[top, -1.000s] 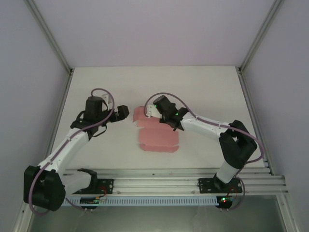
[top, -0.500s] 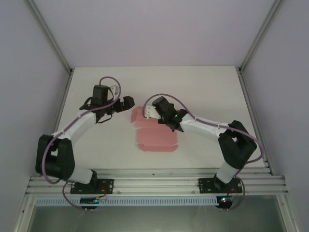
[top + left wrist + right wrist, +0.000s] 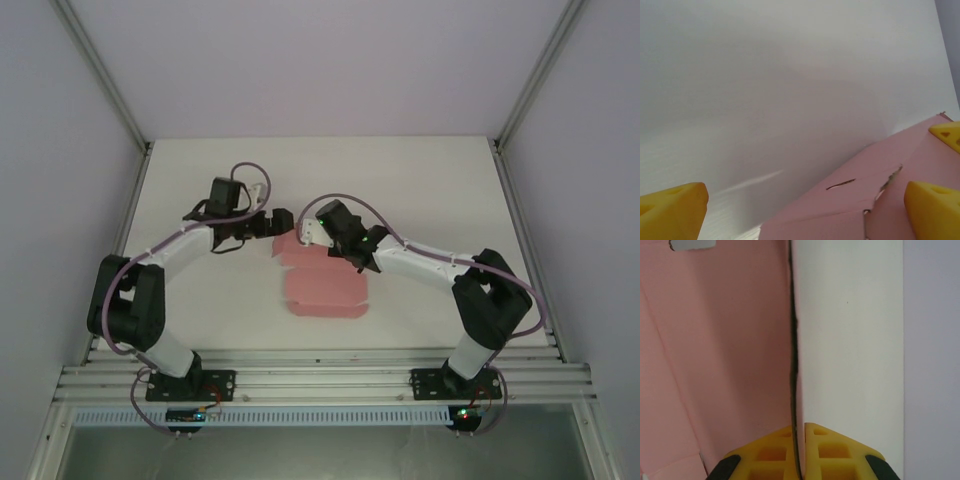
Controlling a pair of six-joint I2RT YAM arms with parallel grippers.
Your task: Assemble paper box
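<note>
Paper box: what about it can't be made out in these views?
- Top external: the far right corner of the paper box is hidden under the right gripper; its creases are too small.
- Left wrist: frame edges cut it off; left gripper contact unclear.
- Right wrist: blurred close-up; grip cut off below.

Right hand point(image 3: 799, 432) — tight on paper box point(image 3: 725, 350)

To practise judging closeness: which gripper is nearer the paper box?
Right. The right gripper grips the paper box at its far edge; the left gripper hangs open at the far-left corner.
</note>
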